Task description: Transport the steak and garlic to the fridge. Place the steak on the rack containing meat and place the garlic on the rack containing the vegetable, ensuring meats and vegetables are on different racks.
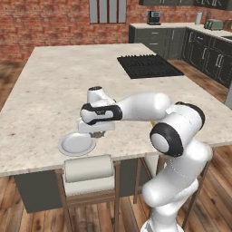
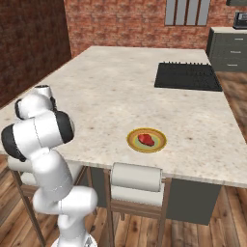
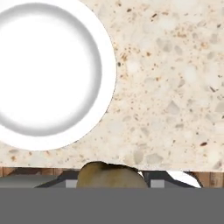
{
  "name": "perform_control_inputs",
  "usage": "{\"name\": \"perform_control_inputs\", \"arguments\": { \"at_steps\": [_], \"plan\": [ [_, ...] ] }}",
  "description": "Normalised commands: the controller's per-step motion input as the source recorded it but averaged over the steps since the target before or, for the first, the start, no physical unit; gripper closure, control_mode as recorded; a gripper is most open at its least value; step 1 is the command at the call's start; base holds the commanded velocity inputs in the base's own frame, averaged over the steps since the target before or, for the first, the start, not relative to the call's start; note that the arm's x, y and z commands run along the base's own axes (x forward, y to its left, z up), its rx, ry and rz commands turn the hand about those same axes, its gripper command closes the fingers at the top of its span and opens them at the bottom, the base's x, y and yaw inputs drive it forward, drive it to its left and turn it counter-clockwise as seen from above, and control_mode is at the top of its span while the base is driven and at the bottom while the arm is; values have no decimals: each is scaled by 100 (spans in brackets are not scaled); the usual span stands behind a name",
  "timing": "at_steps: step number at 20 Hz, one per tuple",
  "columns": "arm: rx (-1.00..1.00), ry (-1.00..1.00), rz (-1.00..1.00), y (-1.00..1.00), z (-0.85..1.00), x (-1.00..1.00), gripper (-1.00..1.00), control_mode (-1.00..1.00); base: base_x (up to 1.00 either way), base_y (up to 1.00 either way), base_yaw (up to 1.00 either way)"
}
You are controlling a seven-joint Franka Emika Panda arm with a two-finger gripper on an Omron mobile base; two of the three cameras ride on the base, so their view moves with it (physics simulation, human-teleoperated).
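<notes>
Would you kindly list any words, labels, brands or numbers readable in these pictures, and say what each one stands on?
None can be read.
White plate: bare, no print.
Yellow plate with the steak: no lettering.
Cooktop: no marks.
Coffee machine and toaster: too small to tell.

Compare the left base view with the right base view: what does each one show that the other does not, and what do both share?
Left base view alone: a white plate near the counter's front edge, with the robot's hand above its right rim, and dark cabinets along the far right wall.

Right base view alone: the steak, a small red chunk lying on a yellow plate near the front edge.

Both: the speckled island counter, the black cooktop set into it, the brick wall, and a stool at the counter.
</notes>
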Motion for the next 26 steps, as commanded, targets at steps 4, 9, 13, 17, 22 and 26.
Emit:
{"name": "perform_control_inputs", "arguments": {
  "at_steps": [4, 9, 13, 17, 22, 26],
  "plan": [
    [0, 0, 3, -100, 32, -48, 100, -100, 0, 0, 0],
    [-2, -3, 0, -95, 25, -48, 100, -100, 0, 0, 0],
    [-5, -13, 0, -99, 41, -59, 100, -100, 0, 0, 0],
    [0, -13, 0, -89, 58, -68, 100, -100, 0, 0, 0],
    [0, -11, 0, -59, 71, -65, 100, -100, 0, 0, 0],
    [0, 0, 0, -45, 82, -54, 100, -100, 0, 0, 0]
  ]
}}
